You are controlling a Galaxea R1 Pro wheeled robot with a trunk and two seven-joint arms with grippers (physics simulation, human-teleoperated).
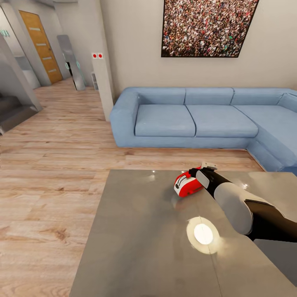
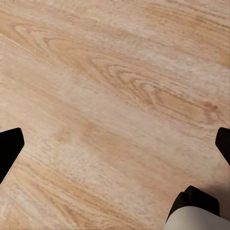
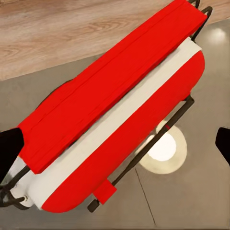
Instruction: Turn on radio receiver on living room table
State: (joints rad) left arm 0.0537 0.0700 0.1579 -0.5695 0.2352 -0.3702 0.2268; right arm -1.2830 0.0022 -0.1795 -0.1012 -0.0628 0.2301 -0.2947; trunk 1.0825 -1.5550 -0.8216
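Observation:
The red radio receiver (image 1: 186, 185), with white trim and a thin dark handle, lies on the glossy grey table (image 1: 136, 235) near its far edge. My right gripper (image 1: 198, 173) hangs right over the radio's right end, the forearm reaching in from the lower right. In the right wrist view the radio (image 3: 110, 120) lies close below the open right gripper (image 3: 116, 146), its dark fingertips (image 3: 9, 151) spread wide to either side; I cannot tell if they touch it. The dial is hidden. My left gripper (image 2: 116, 143) is open over bare wood floor (image 2: 115, 86).
A blue corner sofa (image 1: 198, 119) stands beyond the table, under a crowd picture (image 1: 206, 27) on the beige wall. Light wood floor (image 1: 49, 173) spreads to the left, toward a hallway with a wooden door (image 1: 41, 45). A lamp's reflection (image 1: 203, 234) glows on the tabletop.

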